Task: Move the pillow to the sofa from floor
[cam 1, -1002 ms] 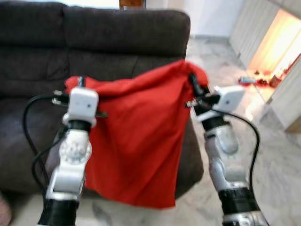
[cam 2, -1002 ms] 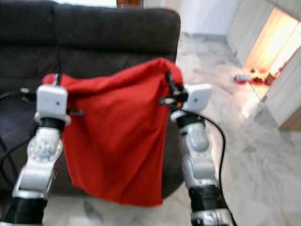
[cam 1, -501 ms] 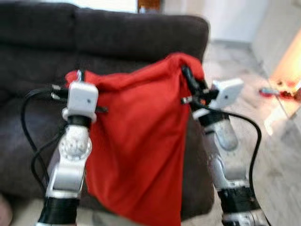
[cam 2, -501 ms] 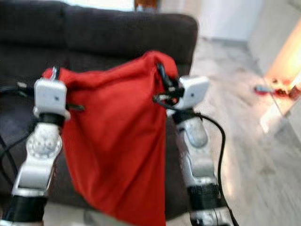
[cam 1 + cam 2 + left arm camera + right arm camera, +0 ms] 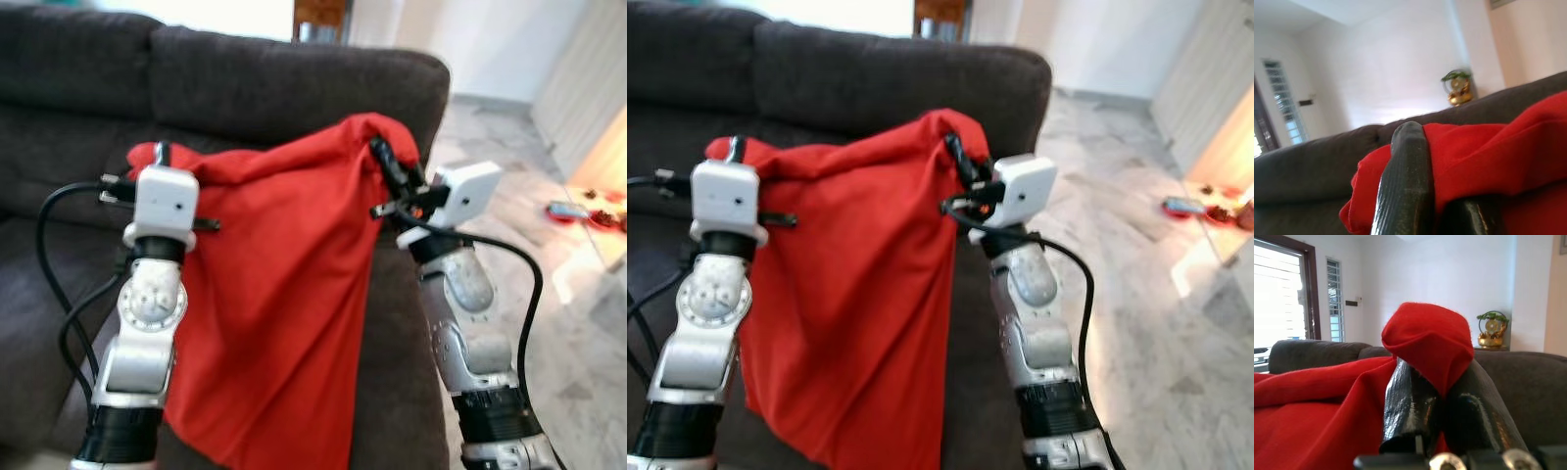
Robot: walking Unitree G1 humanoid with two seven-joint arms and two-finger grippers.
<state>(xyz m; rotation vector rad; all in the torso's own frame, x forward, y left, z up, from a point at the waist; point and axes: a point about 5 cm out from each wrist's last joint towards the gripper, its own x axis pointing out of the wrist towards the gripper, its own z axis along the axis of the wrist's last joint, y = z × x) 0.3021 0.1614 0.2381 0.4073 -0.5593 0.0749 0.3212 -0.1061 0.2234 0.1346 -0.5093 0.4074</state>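
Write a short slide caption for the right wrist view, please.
Right gripper pinches a corner of the red pillow before the dark sofa.

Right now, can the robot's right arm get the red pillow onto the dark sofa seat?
Probably yes: the right gripper already pinches the limp red fabric pillow, which hangs before the dark grey sofa with nothing between.

A domestic living room is indicated. A dark grey upholstered sofa [image 5: 245,88] is placed on a polished marble-patterned floor [image 5: 1136,245]. A louvred window [image 5: 1334,298] is set in a plain white wall [image 5: 1440,274], and a gold ornament with greenery [image 5: 1492,329] is seen behind the sofa back. Small items [image 5: 588,201] are scattered on the floor.
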